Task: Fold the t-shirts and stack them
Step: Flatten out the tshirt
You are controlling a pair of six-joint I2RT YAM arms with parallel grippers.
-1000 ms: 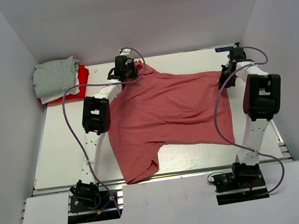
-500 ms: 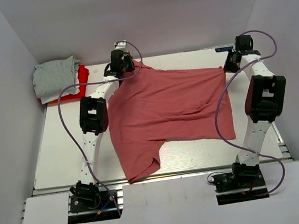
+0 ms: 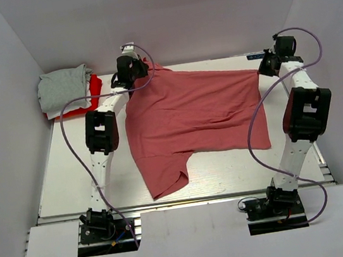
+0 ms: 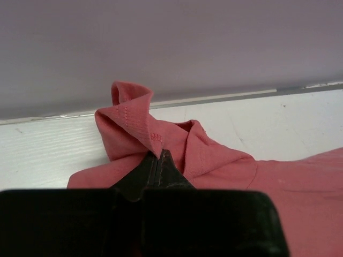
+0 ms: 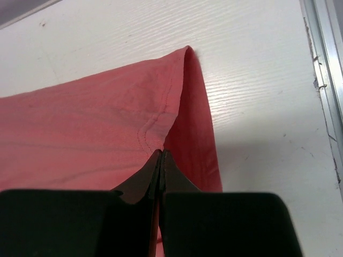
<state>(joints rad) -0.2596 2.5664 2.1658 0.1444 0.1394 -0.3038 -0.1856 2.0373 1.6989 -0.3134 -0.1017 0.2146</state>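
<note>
Salmon-pink t-shirt lay spread on the table, its long axis running left to right and its far edge drawn out between my two grippers. My left gripper was at the far-left corner of the cloth, close to the back wall. My right gripper was at the far-right corner, near the right-hand rail. From both sets of fingers the body of the cloth lay toward the near edge, with one sleeve trailing nearest to my bases. The left jaws were fully closed, pinching a doubled fold of stitched edge that curled upright just beyond the tips. The right jaws were likewise fully closed, pinching the cloth where a stitched hem turned under at the corner. A folded grey shirt and a red shirt sat stacked in the far-left corner, apart from the pink cloth and nearer to my left arm. I judged that the next move was to let go of both held corners near the back wall, after drawing the cloth toward it.
</note>
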